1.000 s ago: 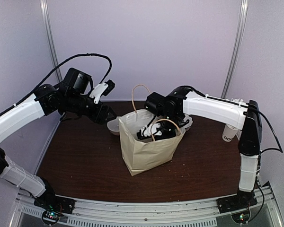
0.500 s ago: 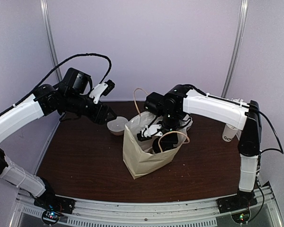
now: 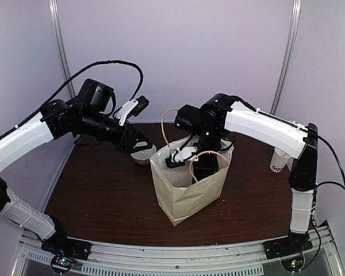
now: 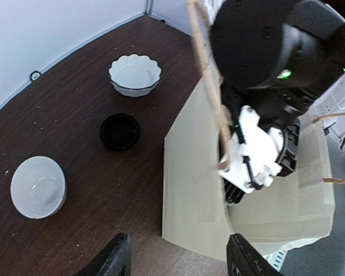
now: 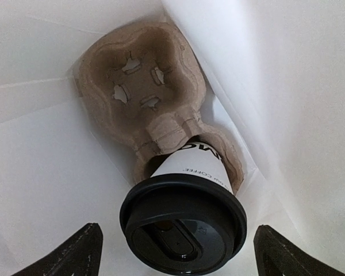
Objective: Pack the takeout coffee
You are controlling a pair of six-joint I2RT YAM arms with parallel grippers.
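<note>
The takeout coffee (image 5: 183, 221) is a white lettered paper cup with a black lid. It stands in one pocket of a brown pulp cup carrier (image 5: 139, 75) at the bottom of the paper bag (image 3: 190, 187). My right gripper (image 5: 181, 256) is down inside the bag, open, with a finger on each side of the lid and not touching it. In the top view the right gripper (image 3: 201, 168) dips into the bag's mouth and the cup is hidden. My left gripper (image 4: 178, 261) is open and empty, hovering left of the bag.
A scalloped white bowl (image 4: 134, 73), a plain white bowl (image 4: 38, 186) and a loose black lid (image 4: 120, 131) lie on the brown table behind and to the left of the bag. Another white lettered cup (image 3: 279, 161) stands at the table's right edge. The bag's rope handles (image 3: 210, 155) stick up around the right wrist.
The right gripper has risen a little, and the bag has shifted right and toward the near edge and stands taller. The left gripper has moved right toward the bag.
</note>
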